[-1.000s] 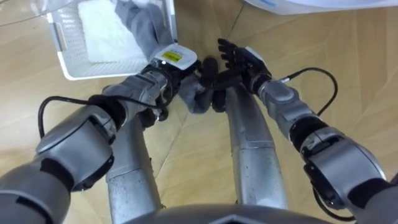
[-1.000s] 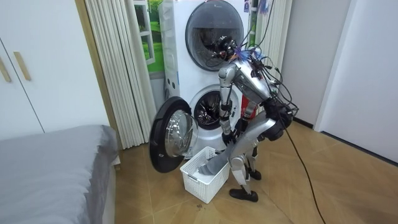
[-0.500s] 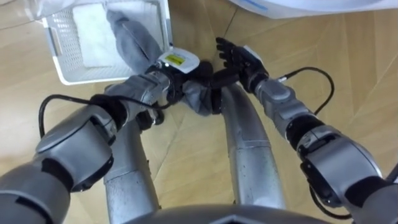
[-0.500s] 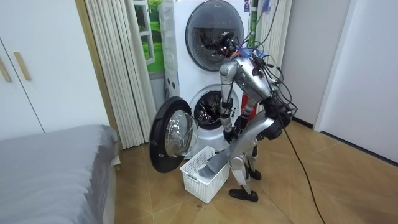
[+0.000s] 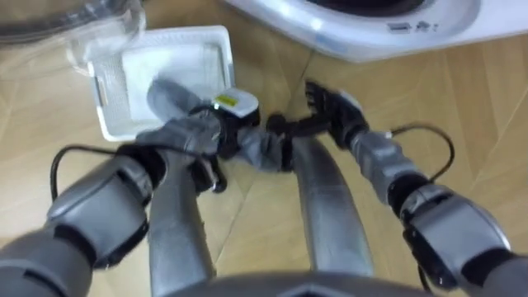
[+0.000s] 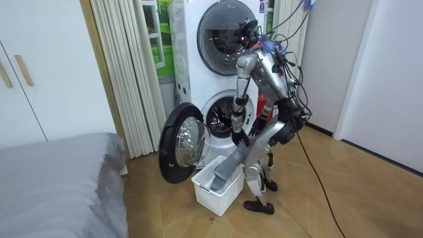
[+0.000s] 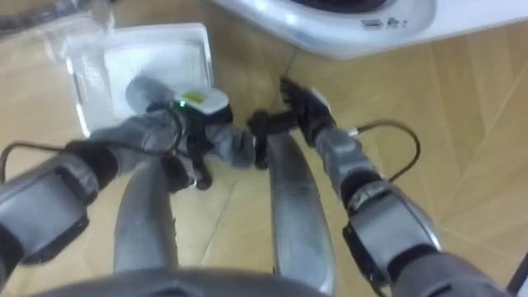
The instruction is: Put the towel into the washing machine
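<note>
A long grey towel (image 5: 262, 152) stretches from the white laundry basket (image 5: 216, 43) on the floor up to my hands. My left hand (image 5: 234, 132) is shut on the towel's upper end, in front of my thighs. Just right of it, my right hand (image 5: 332, 109) has straight, spread fingers, and its thumb reaches across to touch the towel. In the room view I stand before the washing machine (image 6: 221, 119), whose round door (image 6: 182, 142) is swung open. There the towel (image 6: 228, 168) hangs slanting from my hands down into the basket (image 6: 215, 193).
The washing machine's white front (image 5: 371, 29) lies along the top of the eye view, with its glass door (image 5: 66, 21) at the top left. A second drum (image 6: 228, 30) is stacked above. A bed (image 6: 59, 178) stands at the room view's left, and wooden floor surrounds the basket.
I have straightened up, drawing more of the towel out of the basket. The eye view has shifted towards the washing machine. My left hand has closed on the towel.
</note>
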Controlling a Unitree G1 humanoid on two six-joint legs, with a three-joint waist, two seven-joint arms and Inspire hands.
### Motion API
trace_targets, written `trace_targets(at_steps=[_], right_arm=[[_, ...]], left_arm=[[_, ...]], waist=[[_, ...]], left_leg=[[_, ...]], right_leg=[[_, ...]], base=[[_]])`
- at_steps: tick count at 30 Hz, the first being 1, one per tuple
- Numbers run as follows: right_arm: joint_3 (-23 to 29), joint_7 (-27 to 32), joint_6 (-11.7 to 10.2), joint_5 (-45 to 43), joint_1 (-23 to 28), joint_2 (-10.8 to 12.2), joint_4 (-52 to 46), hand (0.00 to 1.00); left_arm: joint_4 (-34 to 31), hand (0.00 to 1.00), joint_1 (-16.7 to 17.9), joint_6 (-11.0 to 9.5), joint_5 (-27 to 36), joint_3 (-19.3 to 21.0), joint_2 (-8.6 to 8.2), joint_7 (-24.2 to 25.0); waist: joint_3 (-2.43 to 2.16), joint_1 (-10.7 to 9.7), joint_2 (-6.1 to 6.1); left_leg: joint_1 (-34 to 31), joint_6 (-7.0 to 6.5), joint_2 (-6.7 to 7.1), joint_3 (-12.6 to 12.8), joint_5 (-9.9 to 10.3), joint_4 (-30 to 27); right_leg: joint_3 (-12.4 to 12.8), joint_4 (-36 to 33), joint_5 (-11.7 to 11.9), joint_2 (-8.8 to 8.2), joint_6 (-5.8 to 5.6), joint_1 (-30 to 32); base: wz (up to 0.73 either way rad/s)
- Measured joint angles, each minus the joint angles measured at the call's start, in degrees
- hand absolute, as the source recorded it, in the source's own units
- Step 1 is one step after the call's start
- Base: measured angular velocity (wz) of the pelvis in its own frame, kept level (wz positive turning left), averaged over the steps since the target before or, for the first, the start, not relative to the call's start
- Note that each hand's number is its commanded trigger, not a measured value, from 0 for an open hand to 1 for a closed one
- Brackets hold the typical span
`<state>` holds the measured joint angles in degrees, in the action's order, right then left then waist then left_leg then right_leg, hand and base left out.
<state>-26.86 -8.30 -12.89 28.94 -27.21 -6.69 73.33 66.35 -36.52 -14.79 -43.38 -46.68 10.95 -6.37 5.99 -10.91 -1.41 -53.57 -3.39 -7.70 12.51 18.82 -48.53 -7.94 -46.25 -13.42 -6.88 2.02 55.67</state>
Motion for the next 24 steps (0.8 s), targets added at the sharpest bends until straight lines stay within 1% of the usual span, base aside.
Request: trace_targets(at_steps=[1, 3, 5, 7, 8, 9, 10, 11, 13, 14, 15, 16, 17, 18, 20, 21, 22, 23, 24], right_arm=[[0.0, 0.2, 0.2, 0.0, 0.5, -0.8, 0.0, 0.0], [0.0, 1.1, 0.5, 0.0, 0.7, -1.3, 0.0, 0.0], [0.1, 1.3, 0.4, -0.2, 0.9, -1.8, 0.0, 0.0], [1.0, 1.3, 0.5, -0.4, 1.4, -2.2, 0.0, 0.0], [1.1, 1.3, 0.5, -0.4, 1.6, -2.2, -0.1, 0.0], [1.3, 1.3, 0.5, -0.8, 1.8, -2.3, -0.2, 0.0], [1.3, 1.4, 0.5, -0.9, 2.2, -2.5, -0.3, 0.0], [1.3, 1.4, 0.6, -1.0, 2.3, -2.5, -0.3, 0.0], [1.2, 1.3, 1.0, -1.0, 2.3, -2.5, -0.5, 0.0], [1.2, 1.3, 1.0, -1.0, 2.3, -2.5, -0.5, 0.0], [1.3, 1.4, 1.0, -1.0, 2.5, -2.5, -0.6, 0.0], [1.2, 1.4, 1.0, -0.9, 2.7, -2.5, -0.8, 0.0], [1.2, 1.4, 1.1, -1.0, 2.8, -2.5, -1.0, 0.0], [1.3, 1.4, 1.2, -1.8, 3.0, -2.4, -1.6, 0.0], [1.2, 1.3, 1.4, -2.7, 3.1, -2.3, -2.2, 0.0], [1.3, 1.3, 1.6, -2.7, 3.2, -2.2, -2.2, 0.0], [1.5, 1.3, 1.8, -3.2, 3.4, -1.8, -2.2, 0.0], [1.5, 1.3, 1.8, -3.7, 3.6, -1.6, -2.3, 0.0], [1.4, 1.3, 2.1, -4.7, 3.8, -1.3, -2.3, 0.0]], left_arm=[[-0.9, 1.0, 0.2, 0.0, 0.0, 0.8, 0.28, -1.3], [-1.9, 1.0, 0.5, 0.0, 0.0, 1.7, 0.48, -3.5], [-2.8, 1.0, 0.9, -0.1, -0.1, 3.1, 0.18, -5.3], [-3.9, 1.0, 2.0, -0.3, 0.0, 5.1, -0.17, -7.9], [-4.5, 1.0, 2.4, -0.3, 0.0, 5.4, -0.15, -8.3], [-6.4, 1.0, 3.4, -0.3, 0.1, 6.2, -0.09, -8.6], [-7.8, 1.0, 3.7, -0.3, 0.7, 6.3, -0.03, -8.8], [-8.2, 1.0, 3.7, -0.3, 1.6, 6.3, -0.1, -9.0], [-10.3, 1.0, 4.6, -0.3, 7.0, 7.0, -0.34, -9.3], [-10.7, 1.0, 4.8, -0.3, 8.3, 7.4, -0.52, -9.3], [-11.4, 1.0, 5.3, -0.4, 11.4, 8.2, -0.88, -9.3], [-11.5, 1.0, 5.6, -0.4, 15.4, 8.7, -1.52, -9.1], [-11.6, 1.0, 5.8, -0.4, 17.8, 9.1, -1.88, -8.7], [-12.5, 1.0, 6.7, -0.4, 22.9, 10.5, -2.38, -7.4], [-14.3, 1.0, 7.8, -0.4, 37.1, 10.8, -2.83, -3.0], [-14.5, 1.0, 8.0, -0.4, 40.4, 10.8, -2.99, -1.6], [-14.6, 1.0, 8.7, -0.3, 47.6, 10.9, -3.3, 1.4], [-14.7, 1.0, 9.1, -0.2, 52.1, 10.9, -3.43, 3.1], [-15.2, 1.0, 10.0, 0.0, 59.3, 10.8, -3.62, 6.0]], waist=[[-0.11, 0.4, 0.34], [-0.19, 0.8, 0.47], [-0.32, 1.7, 0.8], [-0.46, 2.4, 1.16], [-0.58, 2.6, 1.32], [-0.76, 2.8, 1.66], [-0.93, 3.2, 1.95], [-0.98, 3.4, 2.05], [-1.08, 4.2, 2.2], [-1.08, 4.3, 2.2], [-1.1, 4.4, 2.19], [-1.1, 4.8, 2.17], [-1.13, 4.9, 2.13], [-1.14, 5.0, 2.11], [-1.19, 5.0, 2.03], [-1.21, 5.0, 1.99], [-1.35, 5.0, 1.73], [-1.48, 5.0, 1.53], [-1.74, 4.9, 1.11]], left_leg=[[0.6, 0.09, 0.43, -0.2, -0.1, 0.4], [1.6, 0.12, 0.46, -0.2, -0.2, 1.1], [2.7, 0.13, 0.5, -0.3, -0.3, 1.4], [5.0, 0.14, 0.69, -0.2, -0.4, 2.7], [5.6, 0.2, 0.72, -0.2, -0.5, 3.1], [6.6, 0.24, 0.89, -0.4, -0.7, 4.0], [7.5, 0.3, 1.43, -0.5, -1.0, 4.9], [8.0, 0.31, 1.4, -0.5, -1.2, 5.3], [9.7, 0.43, 1.65, -0.8, -1.4, 6.5], [10.0, 0.46, 1.76, -0.9, -1.5, 6.7], [10.7, 0.45, 2.33, -0.9, -1.9, 7.3], [11.2, 0.43, 2.46, -1.0, -1.9, 7.8], [11.3, 0.43, 2.5, -0.9, -2.0, 7.9], [11.4, 0.42, 2.59, -1.0, -2.0, 7.9], [11.3, 0.25, 3.15, -1.1, -2.4, 8.2], [11.4, 0.2, 3.1, -1.0, -2.5, 8.3], [11.5, 0.14, 3.14, -1.1, -2.6, 8.5], [11.6, 0.11, 3.27, -1.2, -2.6, 8.6], [11.7, 0.05, 3.37, -1.3, -2.7, 8.8]], right_leg=[[-0.1, 0.5, 0.0, -0.03, -0.02, -0.8], [-0.2, 0.8, 0.0, -0.03, -0.11, -1.8], [-0.2, 1.6, 0.2, 0.05, -0.27, -3.1], [-0.5, 2.5, 0.1, 0.03, -0.42, -5.4], [-0.6, 3.0, 0.2, 0.02, -0.49, -6.0], [-1.1, 3.9, 0.3, 0.02, -0.55, -7.2], [-1.5, 4.6, 0.4, -0.1, -0.61, -8.2], [-1.7, 4.9, 0.4, -0.2, -0.64, -8.8], [-1.8, 5.6, 0.4, -0.64, -0.72, -10.4], [-1.9, 5.6, 0.4, -0.74, -0.75, -10.7], [-2.1, 5.6, 0.3, -1.13, -0.89, -11.2], [-2.1, 5.6, 0.3, -1.32, -0.95, -11.6], [-2.1, 5.7, 0.3, -1.37, -0.98, -11.8], [-2.3, 5.7, 0.2, -1.53, -1.02, -11.9], [-2.4, 6.2, 0.2, -1.91, -1.1, -12.0], [-2.3, 6.3, 0.2, -1.89, -1.11, -12.1], [-2.5, 6.4, 0.2, -2.03, -1.16, -12.2], [-2.5, 6.4, 0.2, -2.15, -1.17, -12.3], [-2.5, 6.6, 0.3, -2.08, -1.26, -12.3]], base=[[0.06], [0.04], [0.0], [0.06], [0.0], [0.08], [0.15], [0.16], [0.07], [0.1], [0.13], [0.12], [0.06], [0.07], [0.13], [0.08], [0.0], [0.0], [0.0]])
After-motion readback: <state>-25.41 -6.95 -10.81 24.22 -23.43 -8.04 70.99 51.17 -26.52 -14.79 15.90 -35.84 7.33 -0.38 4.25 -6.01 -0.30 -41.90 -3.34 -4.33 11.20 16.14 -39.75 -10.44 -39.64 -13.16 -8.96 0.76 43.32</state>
